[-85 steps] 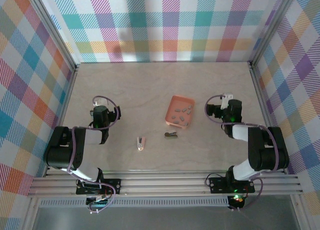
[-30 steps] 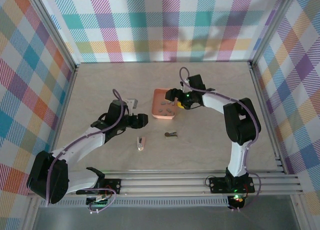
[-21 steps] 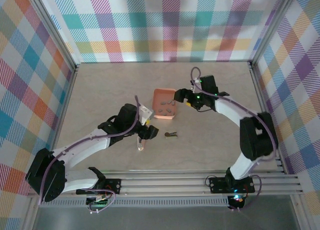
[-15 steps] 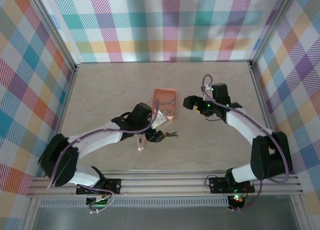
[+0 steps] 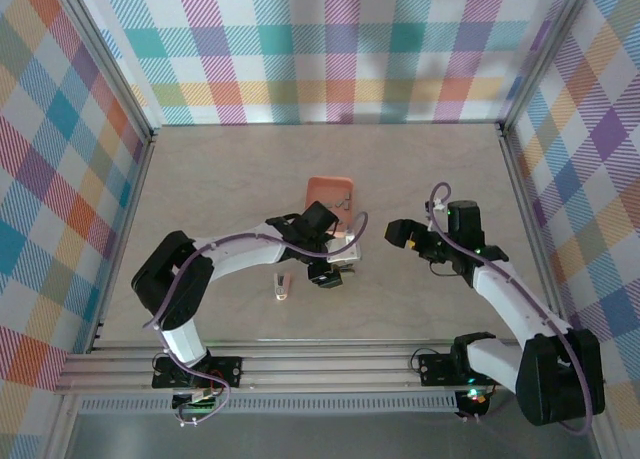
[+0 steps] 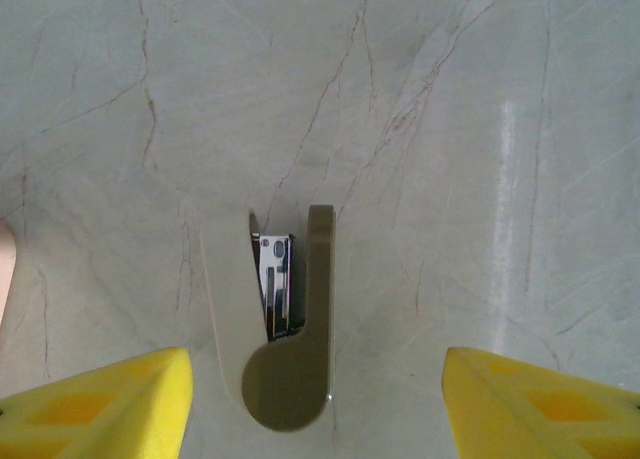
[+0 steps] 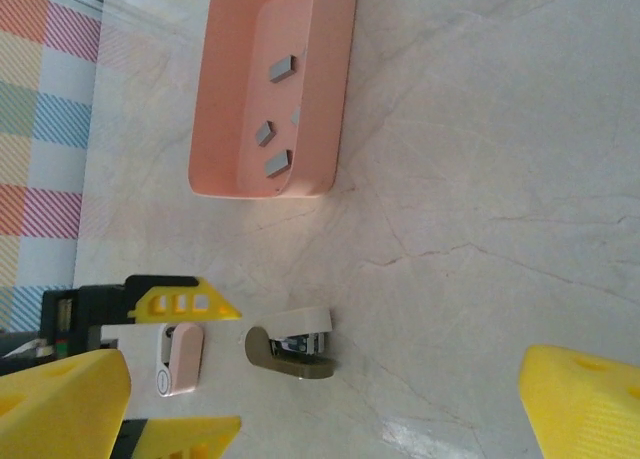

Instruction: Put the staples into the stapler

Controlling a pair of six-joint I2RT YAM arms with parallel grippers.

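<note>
Pale pink, the stapler (image 5: 282, 286) lies on the table (image 5: 220, 179) at seven o'clock from the salmon tray (image 5: 322, 189), where we see the staples (image 7: 278, 162) lying loose. Our left gripper (image 6: 315, 384) hangs part open over an olive tool (image 6: 320, 279). At three o'clock of that, our right gripper (image 5: 397, 234) gapes.

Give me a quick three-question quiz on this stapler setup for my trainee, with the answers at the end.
1. True or false: the pink stapler lies inside the salmon-orange tray.
2. In the left wrist view, what sits between the left gripper's open fingers: A the stapler, B the olive-green tool, C the tray?
3. Fill in: the staples lie in the ____.
Key: 1 false; 2 B; 3 tray.
</note>
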